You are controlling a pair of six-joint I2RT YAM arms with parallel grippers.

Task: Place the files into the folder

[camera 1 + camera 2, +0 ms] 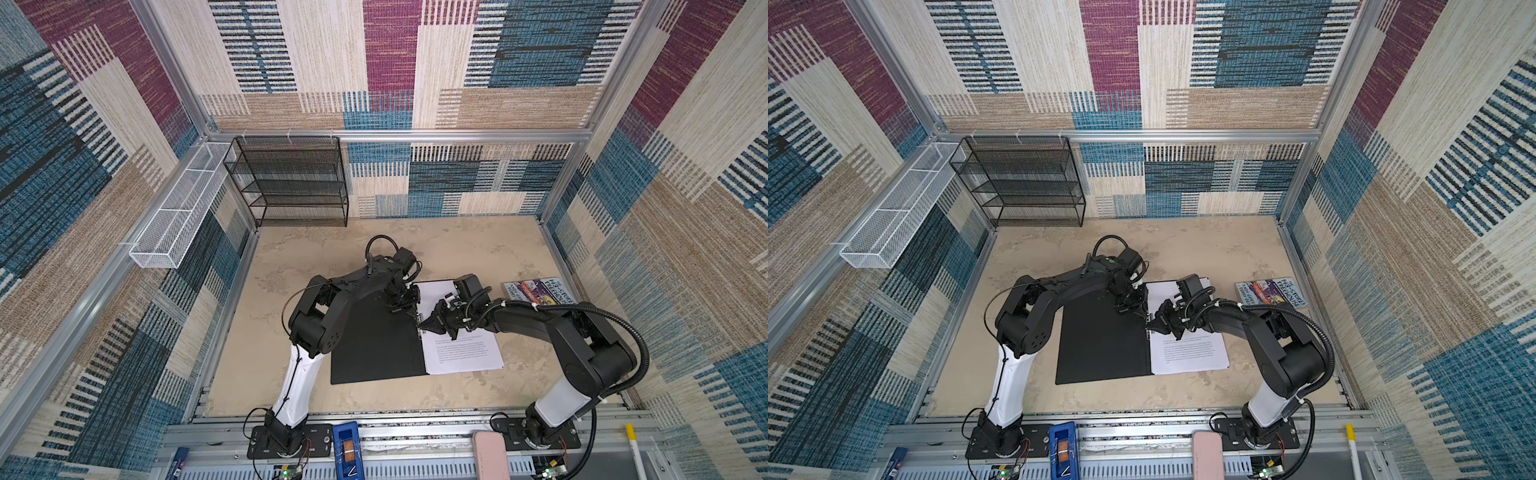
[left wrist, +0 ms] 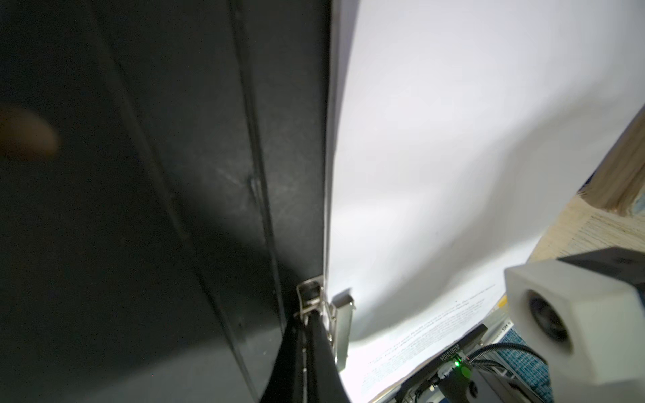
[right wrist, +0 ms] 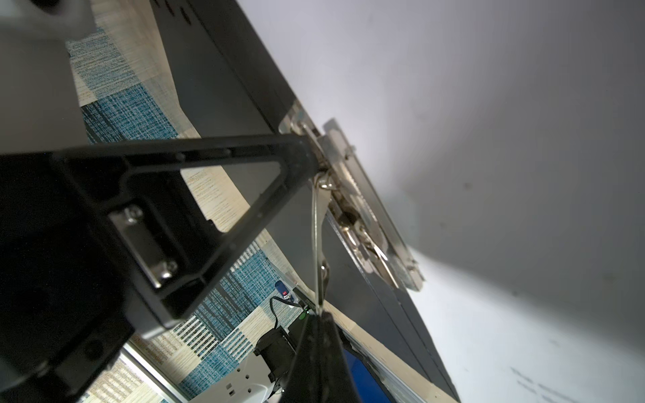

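Now, with files (image 1: 461, 353) lying in the open folder (image 1: 374, 345), my closed, empty left hand (image 2: 308, 324) steadies the clip (image 3: 370, 223) while my right hand (image 3: 319, 315) pinches its lever (image 3: 317, 244), which I reckon needs lowering next.

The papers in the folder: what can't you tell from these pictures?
- Printed words on the files: too small in both top views, blurred in the wrist views.
- How many sheets: only the top one shows.
- Outside of the folder: it lies open, face down.
- Near edge of the book: the right arm overlaps it in both top views.
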